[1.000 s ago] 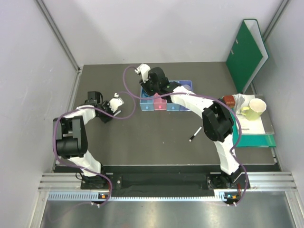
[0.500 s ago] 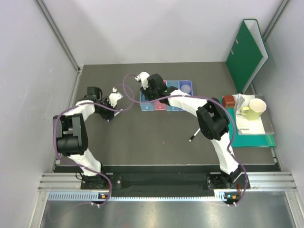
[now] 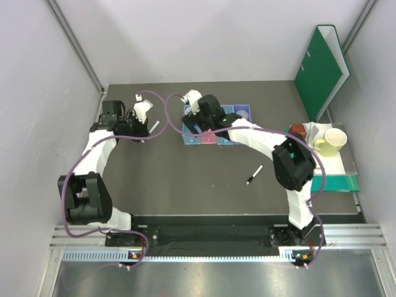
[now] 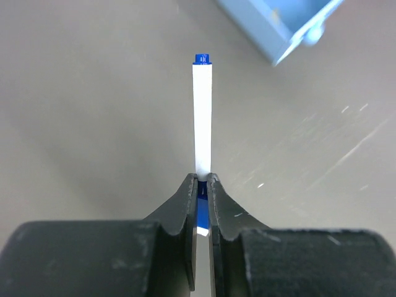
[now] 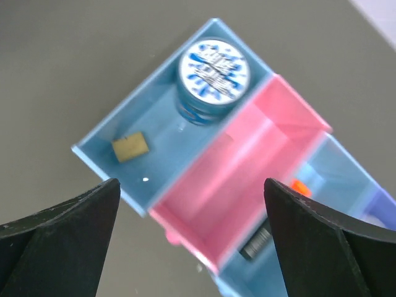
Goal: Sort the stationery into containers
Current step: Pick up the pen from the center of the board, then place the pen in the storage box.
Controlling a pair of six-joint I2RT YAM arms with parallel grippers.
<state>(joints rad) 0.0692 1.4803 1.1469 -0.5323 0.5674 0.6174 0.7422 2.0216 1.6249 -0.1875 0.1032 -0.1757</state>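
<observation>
Lower centre of the overhead view: a thin black-and-white pen (image 3: 254, 175) lies loose on the dark bench (image 3: 185, 185), not yet sorted. Upper left: the left end effector (image 4: 202, 185) is pinched narrow on a slim white pen with a blue tip (image 4: 202, 117), apparently mid-carry. The next move calls for a swing rightward to the row of joined plastic trays (image 5: 241, 167), clear of the right arm. The right end effector (image 5: 190, 185) hangs wide and empty above them. The blue patterned round tin (image 5: 213, 68) and a small tan block (image 5: 130, 147) sit in the end light blue tray. A black item (image 5: 257, 242) in the third tray is half hidden by a finger, and the purple tray (image 5: 383, 207) is cut off.
</observation>
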